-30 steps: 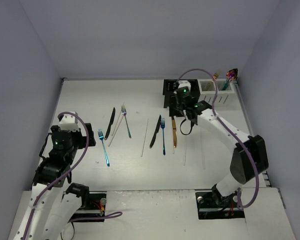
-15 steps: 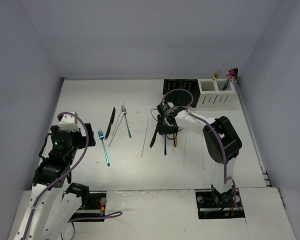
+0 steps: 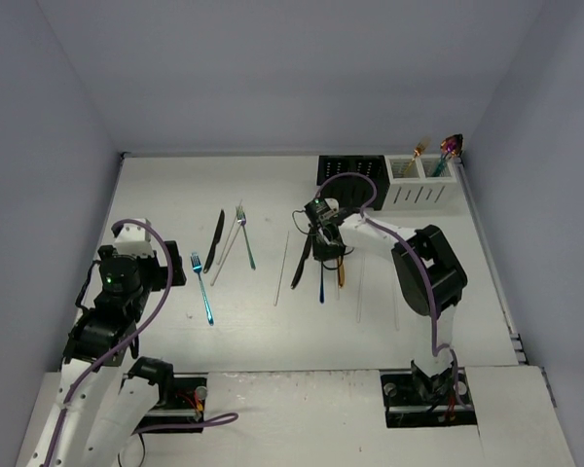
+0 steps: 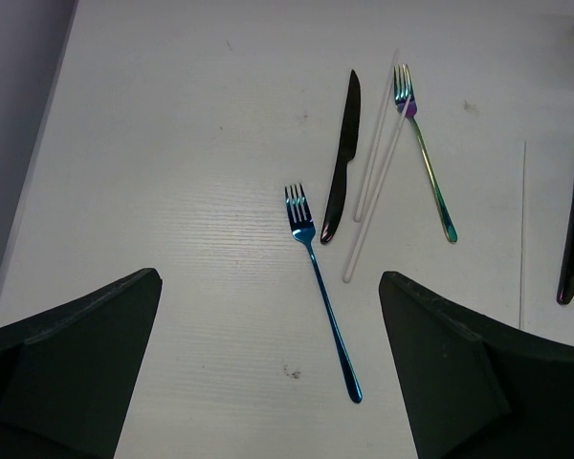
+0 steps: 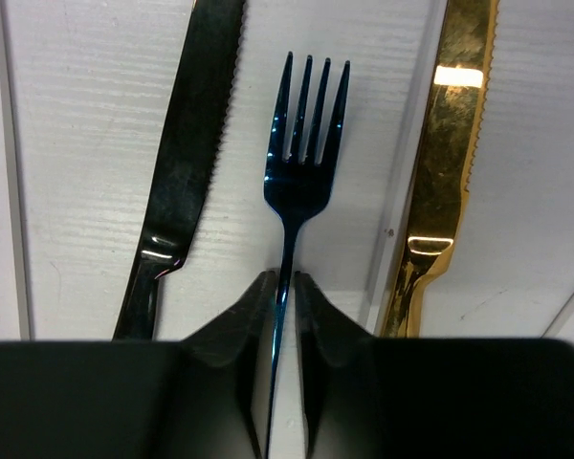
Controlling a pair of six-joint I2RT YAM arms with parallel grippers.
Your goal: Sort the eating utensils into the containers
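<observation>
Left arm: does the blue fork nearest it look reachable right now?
Probably yes: the blue fork lies just ahead of the open left tool, nothing over it, the black knife apart beside it.

Even light, pics sharp, glare on gold knife [image 5: 447, 163]

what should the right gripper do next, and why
Probably lift straight up. The right gripper looks closed on the handle of the blue fork, which lies flat between the black knife and the gold knife, so a vertical lift should clear both.
</observation>
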